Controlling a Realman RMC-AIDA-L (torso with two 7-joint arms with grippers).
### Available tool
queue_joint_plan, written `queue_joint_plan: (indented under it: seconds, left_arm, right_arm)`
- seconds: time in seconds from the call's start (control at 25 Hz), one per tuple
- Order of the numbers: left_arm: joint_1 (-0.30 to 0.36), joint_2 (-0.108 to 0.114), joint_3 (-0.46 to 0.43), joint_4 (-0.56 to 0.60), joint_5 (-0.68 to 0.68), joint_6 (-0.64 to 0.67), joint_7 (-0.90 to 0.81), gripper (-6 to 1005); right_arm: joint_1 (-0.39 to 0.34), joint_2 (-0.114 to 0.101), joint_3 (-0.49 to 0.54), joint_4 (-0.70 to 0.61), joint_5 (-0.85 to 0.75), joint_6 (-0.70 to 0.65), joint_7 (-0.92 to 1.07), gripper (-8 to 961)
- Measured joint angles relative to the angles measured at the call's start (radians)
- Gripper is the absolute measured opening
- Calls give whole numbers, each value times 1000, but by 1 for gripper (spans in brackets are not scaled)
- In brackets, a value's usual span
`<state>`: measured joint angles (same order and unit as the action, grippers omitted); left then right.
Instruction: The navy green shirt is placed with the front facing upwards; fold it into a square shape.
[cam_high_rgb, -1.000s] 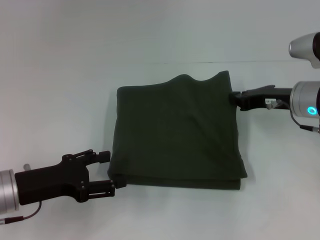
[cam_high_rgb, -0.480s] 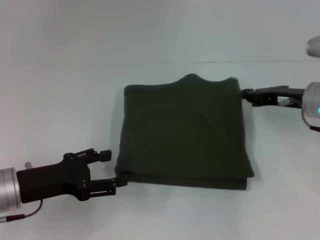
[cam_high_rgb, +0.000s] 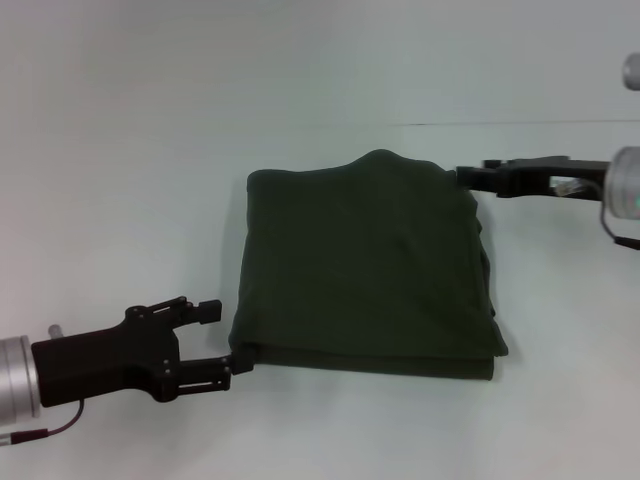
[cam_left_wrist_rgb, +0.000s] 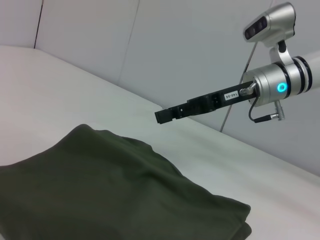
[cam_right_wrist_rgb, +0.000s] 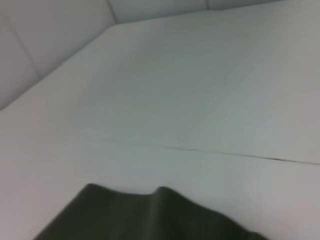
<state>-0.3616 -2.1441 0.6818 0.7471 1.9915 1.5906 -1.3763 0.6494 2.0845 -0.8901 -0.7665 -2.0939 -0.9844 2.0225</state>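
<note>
**On the table: shirt folded square**

Mid-table we see the navy green shirt folded, plain side up. Our left gripper sits spread at its near-left corner; our right gripper, partly open, hovers by its far-right corner.

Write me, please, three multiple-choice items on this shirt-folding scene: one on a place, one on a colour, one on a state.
1. Where is the left gripper?
A. At the near left corner of the navy green shirt
B. On top of the shirt's middle
C. Beyond its far edge

2. What colour is the shirt's visible surface?
A. Cream
B. Plain dark olive-green
C. Bright blue

3. What state is the shirt in?
A. Spread out flat with its sleeves out
B. Crumpled in a ball
C. Folded into a stacked, roughly square bundle

Answers: A, its open fingers flank that corner; B, no lettering shows; C, layered edges show along the near side, the right gripper at the far right corner.
</note>
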Motion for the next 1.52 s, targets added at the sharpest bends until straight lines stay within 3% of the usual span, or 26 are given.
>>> queue_joint_plan:
  seconds: [0.24, 0.48, 0.72, 1.12, 1.52]
  left_arm:
    - [3, 1, -12, 0, -4, 0, 2, 877]
    - [1, 2, -24, 0, -4, 0, 2, 878]
    - [-3, 3, -24, 0, -4, -2, 3, 878]
    - [-3, 3, -28, 0, -5, -15, 3, 877]
    - [-6, 3, -28, 0, -5, -17, 4, 876]
  right_arm:
    - [59, 9, -45, 23, 0, -93, 2, 590]
    - [133, 11, -116, 119, 0, -62, 0, 344]
    - [180, 12, -205, 184, 0, 59, 17, 215]
    - [181, 5, -276, 186, -31, 190, 113, 2]
    - [167, 6, -279, 184, -99, 252, 182, 6]
